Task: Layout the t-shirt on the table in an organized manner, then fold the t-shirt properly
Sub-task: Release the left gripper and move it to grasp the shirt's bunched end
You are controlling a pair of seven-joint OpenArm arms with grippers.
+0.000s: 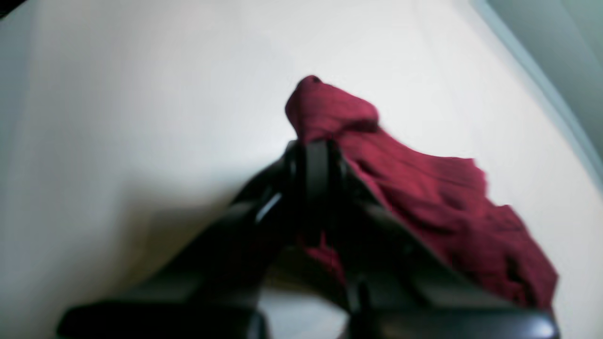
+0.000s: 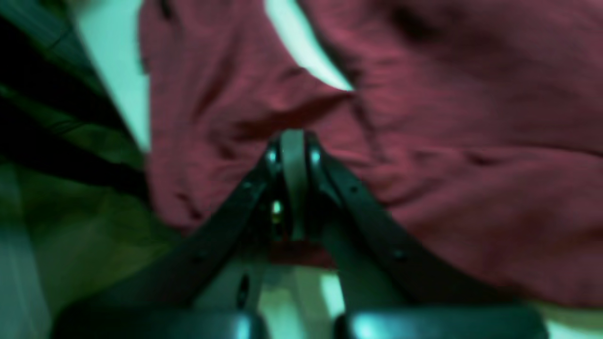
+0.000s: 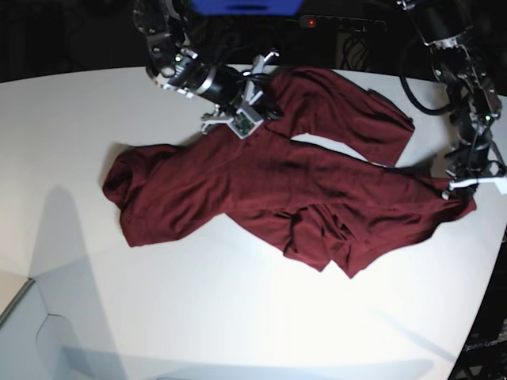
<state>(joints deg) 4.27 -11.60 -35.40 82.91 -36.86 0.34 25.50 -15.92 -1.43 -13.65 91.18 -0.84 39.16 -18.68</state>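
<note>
The dark maroon t-shirt [image 3: 269, 182] lies crumpled and wrinkled across the middle of the white table [image 3: 238, 317], one sleeve at the back [image 3: 348, 111]. My right gripper [image 3: 265, 111] is at the shirt's back edge; the right wrist view shows it [image 2: 293, 146] shut on a fold of the cloth [image 2: 471, 188]. My left gripper [image 3: 462, 192] is at the shirt's far right corner; the left wrist view shows it [image 1: 313, 155] shut on the cloth [image 1: 447, 197], with a bunch sticking out past the tips.
The table's curved edge runs close to my left gripper, in the left wrist view [image 1: 541, 84] and at the right of the base view [image 3: 495, 261]. Another table edge is at the front left corner [image 3: 24, 293]. Dark equipment and cables [image 3: 372, 32] stand behind the table.
</note>
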